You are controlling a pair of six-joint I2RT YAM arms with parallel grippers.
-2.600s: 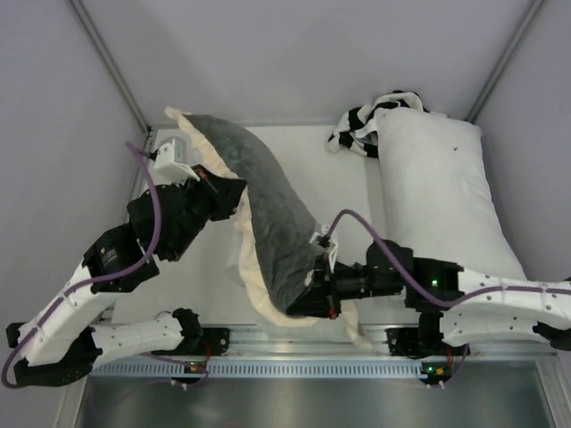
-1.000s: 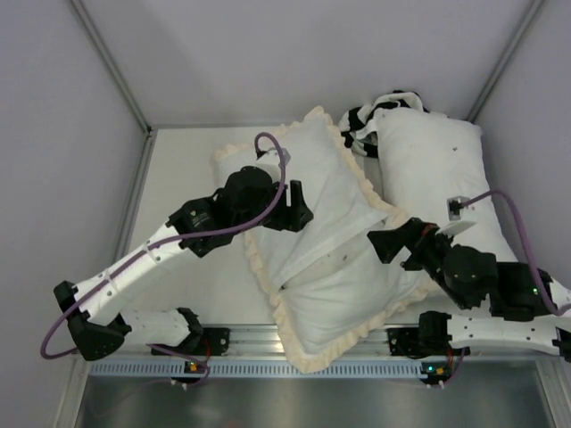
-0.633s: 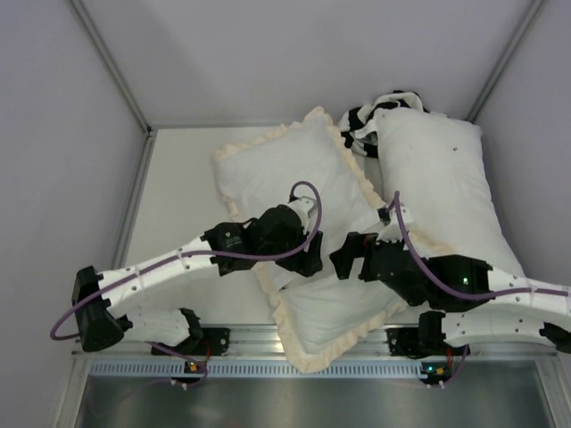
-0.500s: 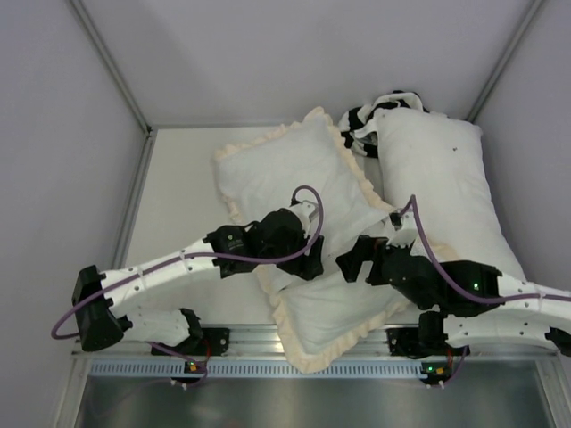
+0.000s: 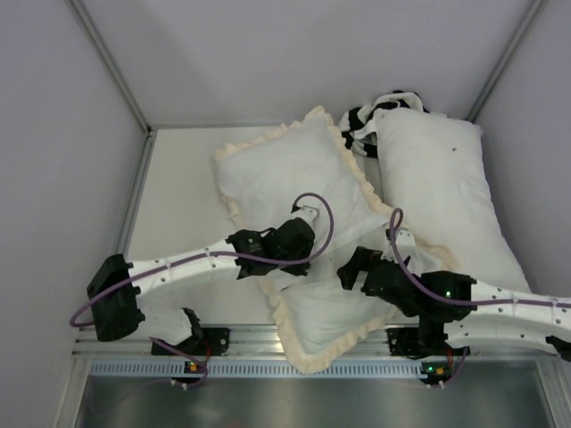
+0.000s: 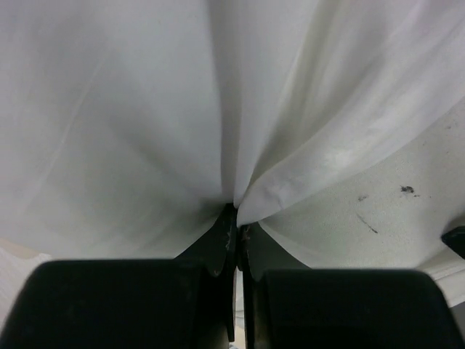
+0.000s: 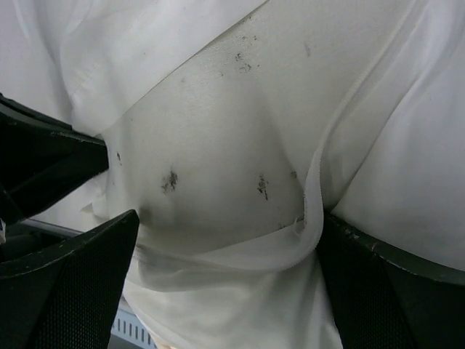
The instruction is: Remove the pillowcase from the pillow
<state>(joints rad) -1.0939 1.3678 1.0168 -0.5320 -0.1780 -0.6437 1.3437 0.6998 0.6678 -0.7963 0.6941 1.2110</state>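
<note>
Where grey walls [image 5: 294, 53] box in a pale worktop [image 5: 178, 205], left jaws pinching pillowcase [image 5: 294, 169], right jaws wide astride pillow [image 7: 218, 131].

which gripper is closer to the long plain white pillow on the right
Right. The right gripper sits open just left of the long pillow; the left gripper is farther left, shut on the pillowcase.
</note>
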